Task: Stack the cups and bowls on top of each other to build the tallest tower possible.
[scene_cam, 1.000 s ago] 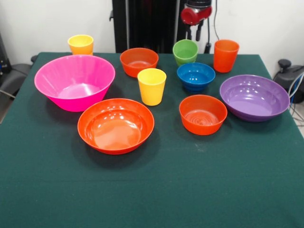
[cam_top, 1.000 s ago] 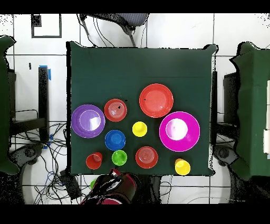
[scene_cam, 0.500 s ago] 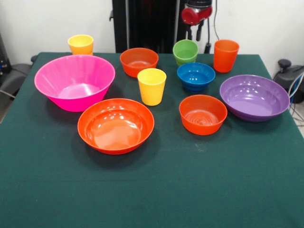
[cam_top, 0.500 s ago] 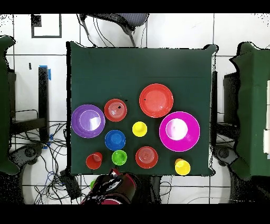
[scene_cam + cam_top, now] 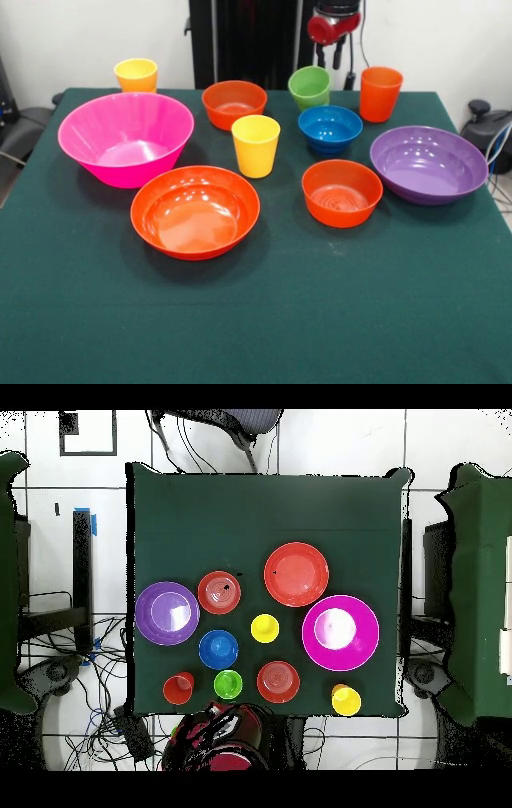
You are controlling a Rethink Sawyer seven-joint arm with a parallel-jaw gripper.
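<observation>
Claw: red-and-black claw [image 5: 330, 56] hangs at the table's robot-side edge, tips just above and beside the light green plastic cup [image 5: 310, 87]; it is spread open.
Nearest risk: the light green cup appears tilted rather than flat on the dark green cloth-covered table [image 5: 264, 320]; a descent slightly off centre could tip it or push it against the small glossy blue plastic bowl [image 5: 330, 127] just beyond it.
Beside the claw: tall orange plastic cup [image 5: 380, 94] stands close on one side, small orange plastic bowl [image 5: 234, 103] on the other; a wide swing could clip either.
Further out: yellow plastic cup [image 5: 256, 145] and second small orange plastic bowl [image 5: 342, 192] stand past the blue bowl, wide purple plastic bowl [image 5: 428, 164] off to the side.
Farthest: big deep pink plastic bowl [image 5: 126, 138], wide orange plastic bowl [image 5: 195, 210] and second yellow plastic cup [image 5: 136, 75] at the corner, all well apart from the claw.
Tower: nothing stacked yet; every piece sits separate, so smooth glossy rims may slip once nested or inverted.
Writing: no brand, label or readable text shows on any piece.
</observation>
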